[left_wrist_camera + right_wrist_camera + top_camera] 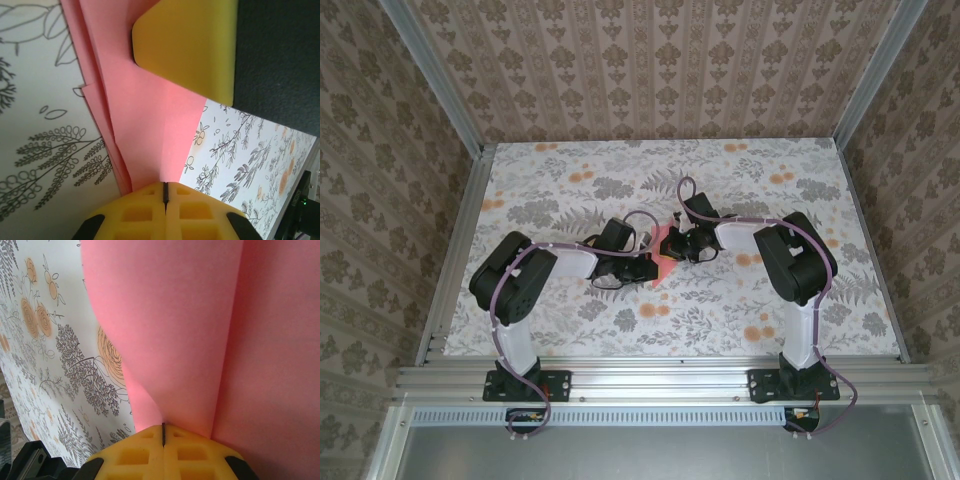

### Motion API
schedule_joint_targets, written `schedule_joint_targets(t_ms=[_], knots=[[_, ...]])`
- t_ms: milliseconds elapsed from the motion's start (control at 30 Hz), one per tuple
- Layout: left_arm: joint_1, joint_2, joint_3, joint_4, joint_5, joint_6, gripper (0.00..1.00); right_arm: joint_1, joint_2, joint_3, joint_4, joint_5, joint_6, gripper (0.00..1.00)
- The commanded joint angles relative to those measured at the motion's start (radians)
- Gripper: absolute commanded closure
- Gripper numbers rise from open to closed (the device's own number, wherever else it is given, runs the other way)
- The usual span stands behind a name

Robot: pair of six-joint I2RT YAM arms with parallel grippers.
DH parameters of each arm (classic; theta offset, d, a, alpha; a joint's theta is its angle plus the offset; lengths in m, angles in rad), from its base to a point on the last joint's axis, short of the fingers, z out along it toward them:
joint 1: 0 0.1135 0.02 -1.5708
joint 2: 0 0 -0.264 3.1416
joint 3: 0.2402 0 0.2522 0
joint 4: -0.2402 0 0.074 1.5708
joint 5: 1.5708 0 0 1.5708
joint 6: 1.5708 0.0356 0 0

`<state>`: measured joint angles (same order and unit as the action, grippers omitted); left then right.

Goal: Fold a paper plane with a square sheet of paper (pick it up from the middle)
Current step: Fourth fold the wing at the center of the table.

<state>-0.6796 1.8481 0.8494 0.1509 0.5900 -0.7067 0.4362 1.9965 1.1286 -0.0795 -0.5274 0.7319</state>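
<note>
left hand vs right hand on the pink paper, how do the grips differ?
Left hand pinches the paper near stacked folded edges; right hand pinches a smooth bulging stretch beside a crease. From above, left hand points in from the left; right hand from the right, a bit farther back. Both are shut on the paper.

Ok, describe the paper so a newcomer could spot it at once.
Look at the middle of the flower-printed table. There the left gripper and the right gripper are both shut on a creased sheet of paper. It is plain salmon pink, unlike the orange printed flowers around it.
</note>
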Motion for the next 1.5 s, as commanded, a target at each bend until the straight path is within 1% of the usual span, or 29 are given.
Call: schedule_joint_targets(t_ms=[0,200,400,500,667,833,967,1067,1233,1467], knots=[[-0.003,0.012,-0.068,-0.051,-0.049,-0.011,0.97,-0.004,0.034,0.004,-0.072,0.044,-0.023,0.96],[-0.001,0.002,-0.110,-0.050,-0.065,-0.013,0.98,-0.018,-0.041,0.040,-0.074,-0.028,-0.035,0.93],[0.002,0.005,-0.106,-0.046,-0.065,-0.022,0.98,-0.027,-0.126,-0.028,-0.014,-0.077,-0.010,0.93],[0.003,0.012,-0.100,-0.040,-0.058,-0.025,0.98,-0.022,-0.120,-0.073,0.057,-0.129,0.029,0.94],[0.006,0.013,-0.089,-0.048,-0.054,-0.023,0.98,0.003,-0.066,-0.095,0.098,-0.159,0.039,0.94],[0.005,0.033,-0.079,-0.060,-0.043,-0.022,0.99,0.001,0.009,-0.055,0.099,-0.153,0.027,0.94],[0.003,0.040,-0.084,-0.071,-0.041,-0.020,1.00,-0.011,0.049,-0.013,0.033,-0.076,0.003,0.94],[0.003,0.045,-0.091,-0.077,-0.044,-0.020,1.00,-0.026,0.080,0.002,0.035,-0.070,0.016,0.94],[0.004,0.056,-0.103,-0.088,-0.049,-0.021,1.00,-0.043,0.078,0.020,0.026,-0.049,0.035,0.94],[0.004,0.066,-0.118,-0.091,-0.050,-0.022,1.00,-0.060,0.098,0.088,-0.026,-0.027,0.017,0.94]])
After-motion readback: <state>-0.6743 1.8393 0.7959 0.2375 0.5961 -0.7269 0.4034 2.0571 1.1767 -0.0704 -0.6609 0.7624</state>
